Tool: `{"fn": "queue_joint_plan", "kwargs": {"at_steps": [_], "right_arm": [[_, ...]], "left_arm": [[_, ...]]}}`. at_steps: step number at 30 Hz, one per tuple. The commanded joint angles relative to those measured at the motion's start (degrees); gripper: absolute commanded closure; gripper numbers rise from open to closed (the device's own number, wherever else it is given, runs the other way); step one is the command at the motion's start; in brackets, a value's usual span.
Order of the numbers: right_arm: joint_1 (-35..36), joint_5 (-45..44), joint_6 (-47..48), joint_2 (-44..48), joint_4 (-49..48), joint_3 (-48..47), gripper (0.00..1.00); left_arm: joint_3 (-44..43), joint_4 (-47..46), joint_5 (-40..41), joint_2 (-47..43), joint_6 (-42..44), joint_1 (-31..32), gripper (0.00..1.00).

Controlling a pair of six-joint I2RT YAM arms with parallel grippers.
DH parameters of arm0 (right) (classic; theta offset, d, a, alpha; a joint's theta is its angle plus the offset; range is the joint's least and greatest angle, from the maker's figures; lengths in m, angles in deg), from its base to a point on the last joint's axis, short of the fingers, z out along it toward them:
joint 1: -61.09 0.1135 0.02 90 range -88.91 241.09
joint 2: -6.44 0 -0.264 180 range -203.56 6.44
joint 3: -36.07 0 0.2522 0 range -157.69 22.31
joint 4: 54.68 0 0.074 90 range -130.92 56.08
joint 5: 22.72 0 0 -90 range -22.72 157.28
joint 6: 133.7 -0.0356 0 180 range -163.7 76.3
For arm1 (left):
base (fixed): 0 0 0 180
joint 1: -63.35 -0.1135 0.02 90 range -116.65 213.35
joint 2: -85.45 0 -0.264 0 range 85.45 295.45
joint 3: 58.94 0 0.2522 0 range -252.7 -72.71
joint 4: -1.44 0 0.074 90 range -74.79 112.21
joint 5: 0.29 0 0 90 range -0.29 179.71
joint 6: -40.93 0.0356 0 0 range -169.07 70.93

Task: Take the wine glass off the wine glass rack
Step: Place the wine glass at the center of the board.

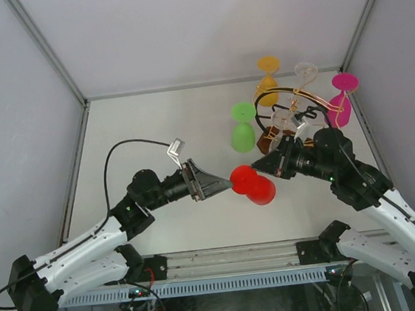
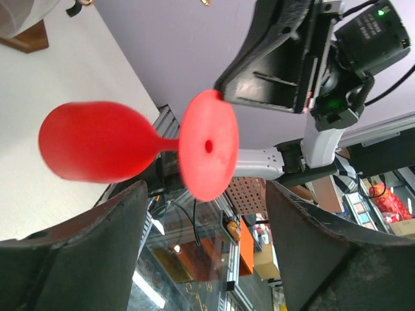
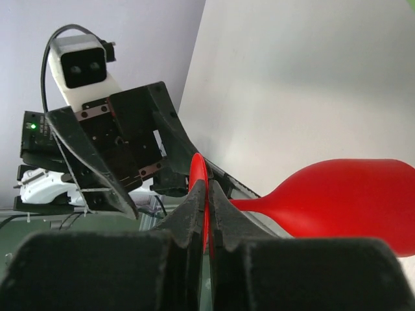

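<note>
A red wine glass (image 1: 253,184) hangs upside down in mid-air, clear of the wine glass rack (image 1: 282,122) at the back right. My right gripper (image 3: 208,194) is shut on the edge of its round foot (image 3: 198,178), and the bowl (image 3: 350,197) points down. My left gripper (image 2: 206,194) is open and faces the edge of the foot (image 2: 207,152). Its two fingers stand wide to either side, just short of the disc and not touching it. In the top view the two grippers meet tip to tip at the glass.
The rack's dark wooden base (image 1: 268,143) stands just behind my right wrist. Green (image 1: 243,129), orange (image 1: 268,78), clear (image 1: 304,75) and magenta (image 1: 340,100) glasses hang on its arms. Grey walls close in the table (image 1: 160,131) on three sides.
</note>
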Motion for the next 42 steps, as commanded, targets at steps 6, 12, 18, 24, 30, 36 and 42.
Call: {"fn": "queue_joint_plan", "kwargs": {"at_steps": [6, 12, 18, 24, 30, 36, 42], "right_arm": [[5.33, -3.30, -1.02, -2.68, -8.40, 0.24, 1.00], [6.85, -4.72, -0.74, -3.02, -8.51, 0.44, 1.00], [8.53, -5.11, -1.50, -2.65, -10.69, 2.46, 1.00], [9.05, -5.87, -1.66, -1.44, -11.95, 4.02, 1.00], [9.04, -4.39, -1.24, -0.75, -12.14, 4.33, 1.00], [8.08, -2.21, 2.18, 0.30, -9.86, 2.47, 0.63], [0.57, -20.17, 10.78, 4.68, 7.63, -8.36, 0.33]], "left_arm": [[0.13, -6.30, 1.67, -1.29, -0.27, 0.37, 0.34], [1.24, -4.55, 2.81, -2.03, 1.60, 0.34, 0.33], [1.15, -0.26, 3.24, -2.60, 3.16, 0.34, 0.34], [0.92, -0.28, 1.84, -2.37, 2.89, 0.46, 0.60], [1.22, -3.64, -1.11, -2.30, 3.43, 0.44, 0.89], [2.58, -2.27, 1.68, -4.79, 5.25, 0.43, 1.00], [1.02, 9.33, 8.33, -9.66, 11.10, 0.44, 1.00]]}}
